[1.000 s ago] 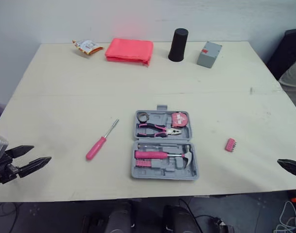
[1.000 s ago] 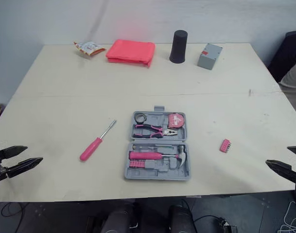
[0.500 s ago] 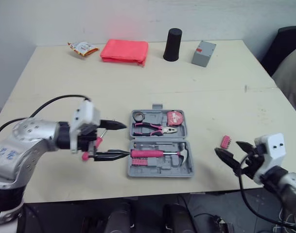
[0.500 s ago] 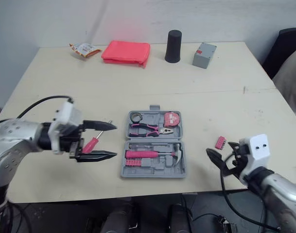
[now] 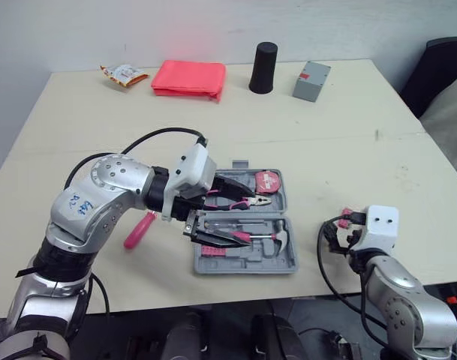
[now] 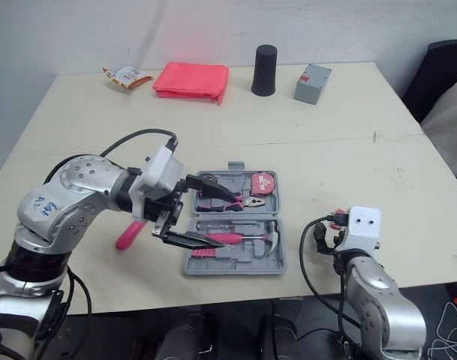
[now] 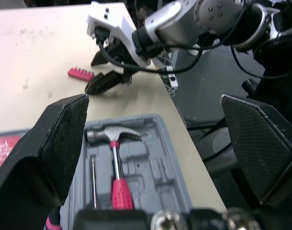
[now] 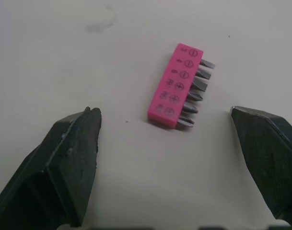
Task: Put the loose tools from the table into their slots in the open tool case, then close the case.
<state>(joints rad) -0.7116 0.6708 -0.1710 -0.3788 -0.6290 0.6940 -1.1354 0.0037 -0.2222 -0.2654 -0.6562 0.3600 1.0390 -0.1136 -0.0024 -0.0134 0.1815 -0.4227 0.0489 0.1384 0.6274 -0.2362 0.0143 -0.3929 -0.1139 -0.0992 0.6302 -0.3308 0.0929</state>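
L gripper [image 5: 236,217] spread wide over the open tool case [image 5: 247,264], frame center; hammer [image 7: 114,134] in its slot. R gripper [image 8: 163,114], lower right, also spread, with the pink bit holder [image 8: 177,86] btw its fingers, touching neither. Pink screwdriver [image 5: 138,229] lies on table left of case.

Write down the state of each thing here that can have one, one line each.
Case, open.
Hammer, in its slot.
Pliers, in their slot.
Screwdriver, loose on the table.
Bit holder, loose on the table.
Left gripper, open over the case.
Right gripper, open by the bit holder.
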